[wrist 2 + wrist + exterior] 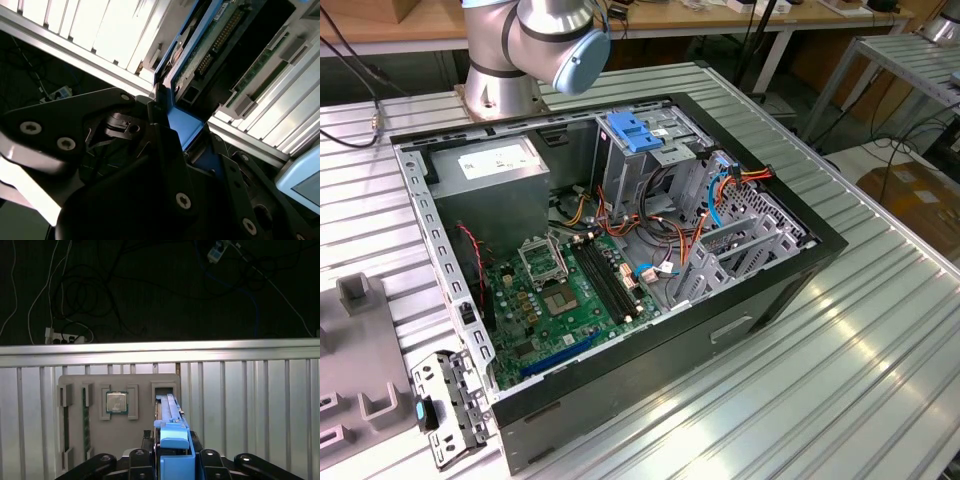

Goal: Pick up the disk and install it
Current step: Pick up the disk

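First wrist view, from my remote desk: the black gripper (173, 447) is clamped on the blue plastic side rails of a flat silver-metal disk (168, 410). The disk stands on edge, its far end at a slot of the grey moulded tray (142, 382); whether it sits inside the slot I cannot tell. A square processor chip (116, 402) lies just beside it. In the exterior view, the open black computer case (620, 410) stands on the ribbed aluminium table (840, 400).

The exterior view's top edge cuts off the arm (535, 40), and the gripper (173, 456) hides the disk's (169, 410) near end in both wrist views.
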Robot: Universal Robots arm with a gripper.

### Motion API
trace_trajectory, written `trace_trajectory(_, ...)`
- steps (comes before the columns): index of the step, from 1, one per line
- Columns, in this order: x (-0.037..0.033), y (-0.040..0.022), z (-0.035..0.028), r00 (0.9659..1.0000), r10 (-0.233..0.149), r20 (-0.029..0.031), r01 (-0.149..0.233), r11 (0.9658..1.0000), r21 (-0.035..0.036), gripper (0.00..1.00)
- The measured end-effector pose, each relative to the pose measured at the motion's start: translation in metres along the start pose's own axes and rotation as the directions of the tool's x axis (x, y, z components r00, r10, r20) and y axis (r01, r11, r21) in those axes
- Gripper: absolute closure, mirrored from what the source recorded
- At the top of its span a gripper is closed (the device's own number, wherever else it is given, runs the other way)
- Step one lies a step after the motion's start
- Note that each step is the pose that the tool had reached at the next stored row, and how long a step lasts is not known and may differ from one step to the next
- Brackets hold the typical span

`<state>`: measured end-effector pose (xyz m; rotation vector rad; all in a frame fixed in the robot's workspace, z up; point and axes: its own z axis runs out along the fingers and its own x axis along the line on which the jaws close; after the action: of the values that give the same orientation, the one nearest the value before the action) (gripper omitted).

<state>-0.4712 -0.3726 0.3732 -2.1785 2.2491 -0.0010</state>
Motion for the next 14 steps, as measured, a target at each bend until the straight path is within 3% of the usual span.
trace_trajectory(14,-0.0002,-0.0002,-0.0288,1.0000,0.000,0.0001,0.000,1.0000,0.0001,0.63)
